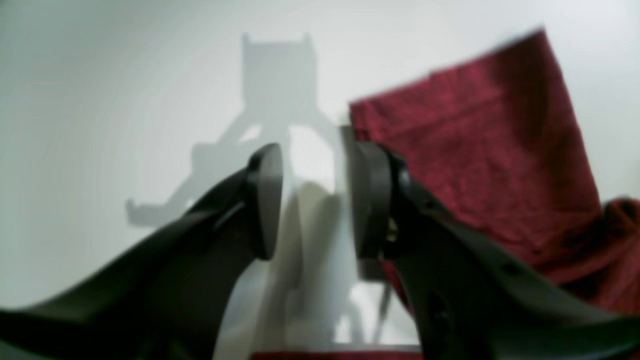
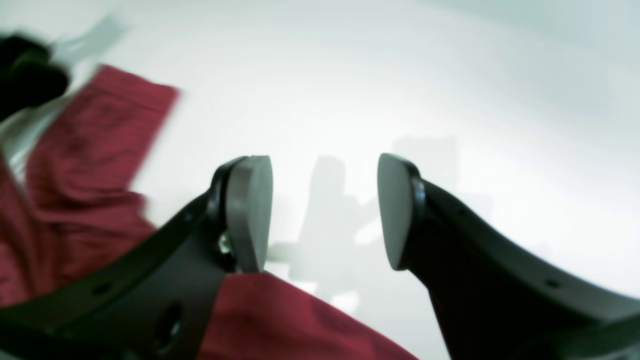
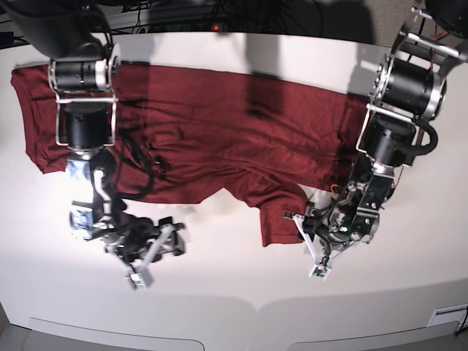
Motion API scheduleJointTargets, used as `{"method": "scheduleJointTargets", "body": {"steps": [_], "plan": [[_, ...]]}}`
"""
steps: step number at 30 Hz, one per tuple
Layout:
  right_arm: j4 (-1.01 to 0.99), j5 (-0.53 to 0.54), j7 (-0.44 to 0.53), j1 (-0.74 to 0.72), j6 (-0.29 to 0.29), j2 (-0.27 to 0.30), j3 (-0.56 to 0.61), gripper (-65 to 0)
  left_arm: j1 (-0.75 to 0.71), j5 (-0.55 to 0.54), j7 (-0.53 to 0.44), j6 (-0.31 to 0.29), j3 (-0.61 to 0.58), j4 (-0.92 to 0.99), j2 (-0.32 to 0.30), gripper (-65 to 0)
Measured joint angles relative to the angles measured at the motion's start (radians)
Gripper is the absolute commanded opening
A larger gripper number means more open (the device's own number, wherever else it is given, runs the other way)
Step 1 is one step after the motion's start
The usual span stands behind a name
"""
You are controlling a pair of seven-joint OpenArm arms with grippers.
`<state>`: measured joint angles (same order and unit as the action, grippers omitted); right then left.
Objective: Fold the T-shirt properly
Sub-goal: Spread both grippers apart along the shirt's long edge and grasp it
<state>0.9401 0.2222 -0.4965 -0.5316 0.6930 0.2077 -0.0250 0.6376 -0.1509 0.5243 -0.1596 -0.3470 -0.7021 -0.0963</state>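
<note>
On white table point(image 3: 409, 292), both sets of fingers parted, gripping nothing: left gripper point(image 1: 315, 200) beside sleeve end, right gripper point(image 2: 325, 212) over bare surface. Only base view shows whole T-shirt point(image 3: 219, 131) spread across far side, seemingly unfolded.

Item count for the work surface:

- One dark red short-sleeved shirt of thin knit fabric point(image 3: 219, 131), spread flat.
- One white table point(image 3: 234, 292) carrying it.
- Two black robot arms, one at each side of the table.
- Two grippers, one per arm: the left gripper point(image 3: 311, 252) and the right gripper point(image 3: 153, 259).
- Two fingers on each gripper, four in total.
</note>
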Motion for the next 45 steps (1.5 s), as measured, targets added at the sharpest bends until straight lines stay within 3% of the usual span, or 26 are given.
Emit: {"method": "scheduleJointTargets", "body": {"steps": [4, 6, 12, 17, 23, 27, 29, 30, 33, 34, 38, 45], "plan": [[0.001, 0.071, -0.047, 0.003, 0.0, 0.088, -0.008, -32.6, 0.003, -0.009, -0.02, 0.0, 0.0, 0.0, 0.018, -41.7], [0.003, 0.1, -0.059, 0.013, 0.0, 0.118, -0.007, -32.6, 0.011, -0.068, 0.01, 0.0, 0.0, 0.0, 0.021, -41.7], [0.055, 0.145, -0.07, 0.079, 0.0, 0.189, -0.007, -32.6, 0.008, -0.09, 0.05, 0.0, 0.0, 0.0, 0.016, -30.2], [0.115, 0.15, -0.069, 0.122, 0.0, 0.193, -0.007, -32.6, 0.006, -0.091, 0.082, 0.0, 0.0, 0.0, 0.019, -29.8], [0.171, 0.209, -0.094, 0.166, 0.0, 0.189, -0.005, -32.6, -0.01, -0.218, 0.109, 0.003, 0.0, 0.0, 0.036, -29.8], [0.178, 0.219, -0.126, 0.166, 0.0, 0.19, -0.005, -32.6, -0.011, -0.232, 0.115, 0.0, 0.0, 0.0, 0.039, -29.8], [0.178, 0.219, -0.131, 0.166, 0.0, 0.188, -0.005, -32.6, -0.011, -0.227, 0.116, 0.0, 0.0, 0.0, 0.035, -32.9], [0.178, 0.219, -0.134, 0.166, 0.0, 0.188, -0.005, -32.6, -0.011, -0.208, 0.116, 0.0, 0.0, 0.0, 0.035, -37.7], [0.178, 0.219, -0.156, 0.166, 0.0, 0.18, -0.005, -32.6, -0.011, -0.158, 0.127, 0.002, 0.0, 0.0, 0.035, -61.5], [0.178, 0.219, -0.159, 0.169, 0.0, 0.171, -0.007, -32.6, -0.011, -0.148, 0.127, 0.003, 0.0, 0.0, 0.035, -65.0], [0.18, 0.21, -0.154, 0.208, 0.0, 0.124, -0.007, -32.6, -0.009, -0.149, 0.126, 0.003, 0.0, 0.0, 0.035, -65.0], [0.18, -0.019, -0.003, 0.279, 0.0, 0.078, -0.006, -32.6, -0.008, -0.149, 0.119, 0.003, 0.0, 0.0, 0.035, -65.0]]}}
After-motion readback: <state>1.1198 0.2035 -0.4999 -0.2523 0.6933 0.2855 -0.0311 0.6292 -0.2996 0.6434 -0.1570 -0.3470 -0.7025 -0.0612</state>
